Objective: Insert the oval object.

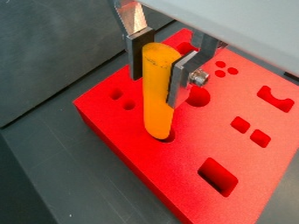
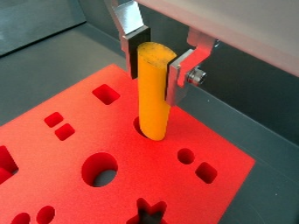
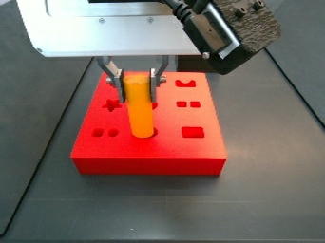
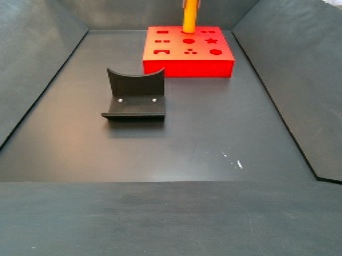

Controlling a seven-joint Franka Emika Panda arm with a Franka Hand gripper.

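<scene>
The oval object (image 1: 158,96) is a long orange-yellow peg held upright with its lower end just over a hole of the red block (image 1: 251,162). It shows in both wrist views (image 2: 153,92) and both side views (image 3: 139,112) (image 4: 191,14). My gripper (image 1: 158,74) is over the block, its silver fingers with dark pads closed against the peg's upper end, also in a wrist view (image 2: 158,72) and a side view (image 3: 137,84). The peg's lower tip is visible at the mouth of the hole.
The red block (image 3: 152,157) has several other shaped holes around the peg and sits at the far end of the dark floor (image 4: 187,68). A dark grey curved holder (image 4: 134,97) stands on the floor apart from the block. Sloped dark walls enclose the floor.
</scene>
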